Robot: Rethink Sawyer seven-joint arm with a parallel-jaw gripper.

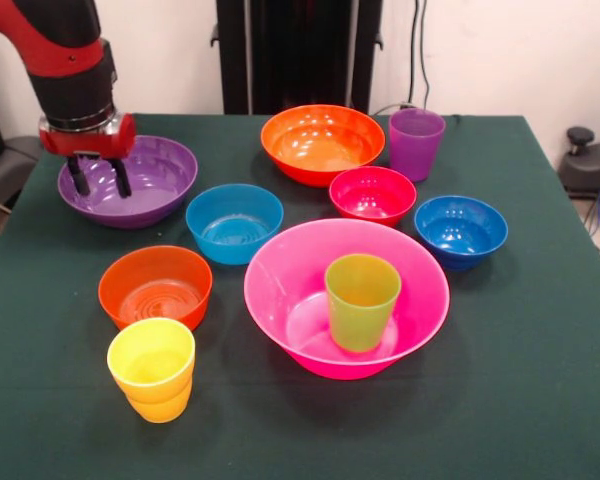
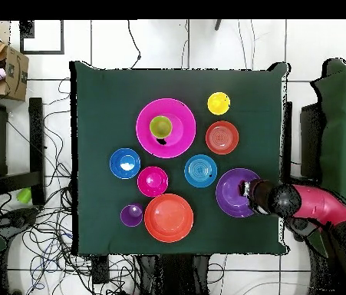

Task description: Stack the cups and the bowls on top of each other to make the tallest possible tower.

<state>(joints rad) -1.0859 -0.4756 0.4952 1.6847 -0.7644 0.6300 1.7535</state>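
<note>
My gripper hangs open and empty over the big purple bowl, fingers spread just above its inside; it shows over the same bowl in the overhead view. The lime green cup stands upright inside the big pink bowl. The yellow cup stands at the front left. The purple cup stands at the back right. The big orange bowl, red bowl, dark blue bowl, light blue bowl and small orange bowl sit apart on the table.
The dark green table has its edges in both views. A cardboard box and cables lie on the floor beside it. A black stand stands behind the far edge.
</note>
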